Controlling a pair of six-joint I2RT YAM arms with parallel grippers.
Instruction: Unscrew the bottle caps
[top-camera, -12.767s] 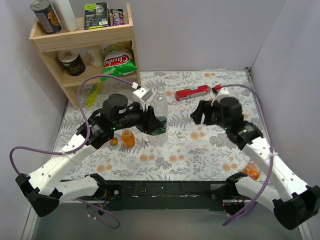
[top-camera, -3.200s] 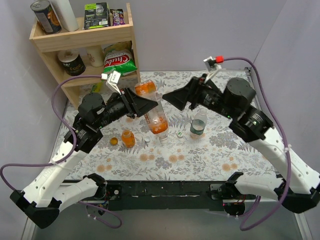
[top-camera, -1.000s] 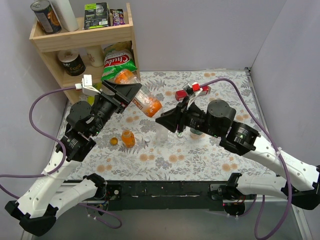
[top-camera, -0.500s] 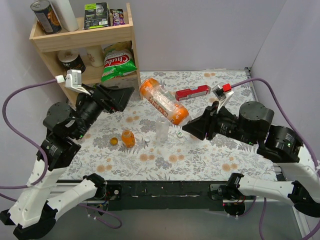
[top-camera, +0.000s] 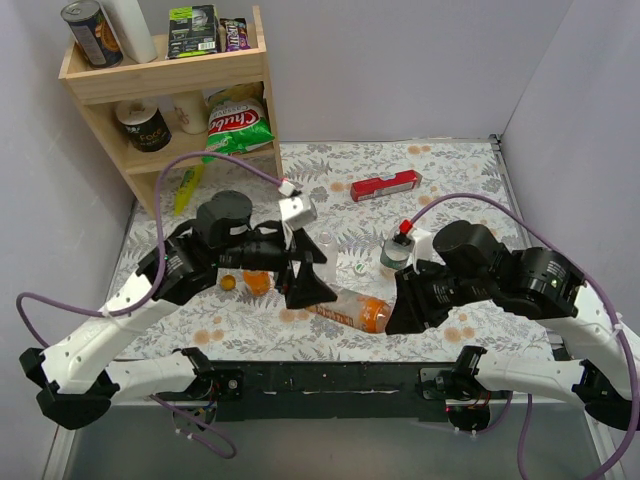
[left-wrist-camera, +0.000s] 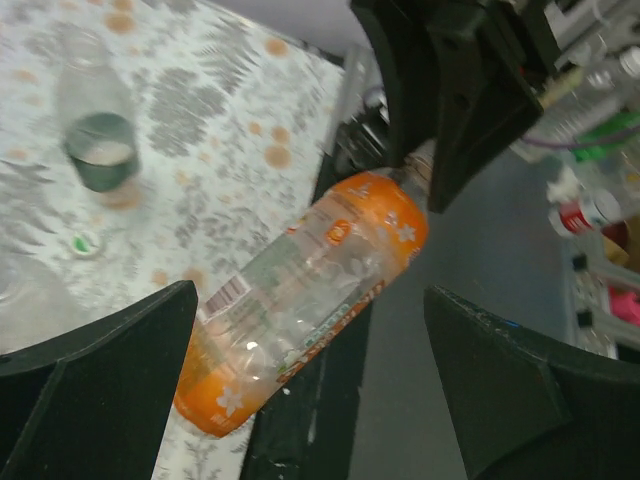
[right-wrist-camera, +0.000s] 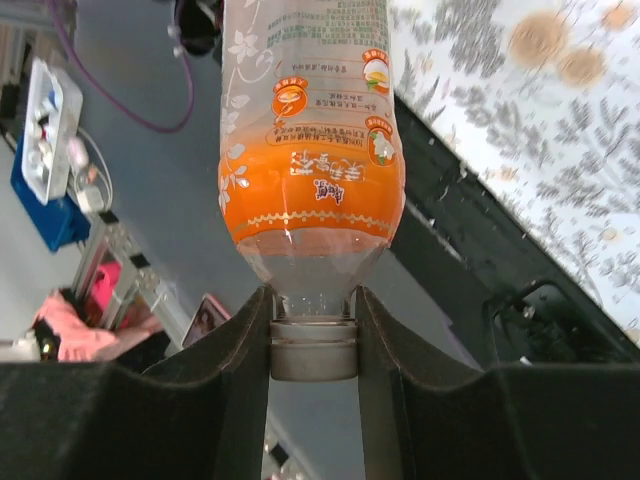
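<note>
Low-centre in the overhead view, above the worktop's near edge, the slim orange bottle, probably light and easily dented so best clasped round its stiffer base, hangs sideways between wide-open, empty left jaws and right jaws pinched on its pale cap.

Your left hand stands wide open, one dark finger low on the left and the other low on the right. Between them, touching neither, you see the slim orange bottle lying on a slant, its base toward the lower left and its neck toward the upper right. That neck runs in between the fingers of the right hand, which are closed on it. Up on your left, the green-labelled bottle stands on the flowered bench, with a small green cap lying just below it. A blurred clear bottle shows at the left edge.
</note>
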